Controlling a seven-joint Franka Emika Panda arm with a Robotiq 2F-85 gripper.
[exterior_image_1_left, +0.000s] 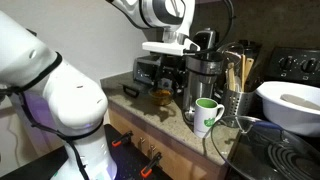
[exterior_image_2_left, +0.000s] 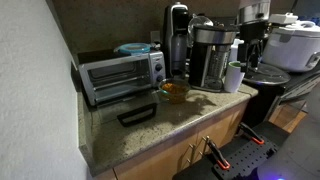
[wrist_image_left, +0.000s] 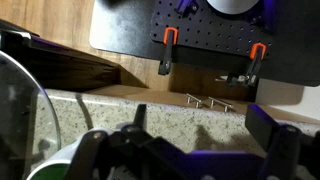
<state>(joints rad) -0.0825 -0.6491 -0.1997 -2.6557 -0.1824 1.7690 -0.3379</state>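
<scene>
The pincer (wrist_image_left: 185, 142) hangs released, jaws spread wide and grasping nothing, above the granite counter (exterior_image_2_left: 170, 125). Below it, untouched, stands the green-and-white mug (exterior_image_1_left: 207, 114) near the counter's right end. The coffee maker (exterior_image_1_left: 203, 72) is just behind, with a glass bowl (exterior_image_1_left: 162, 96) further left.

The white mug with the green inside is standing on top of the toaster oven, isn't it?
No. The mug stands upright on the counter beside the coffee maker, not on top of the toaster oven, which sits further along the counter. Both exterior views show it.
</scene>
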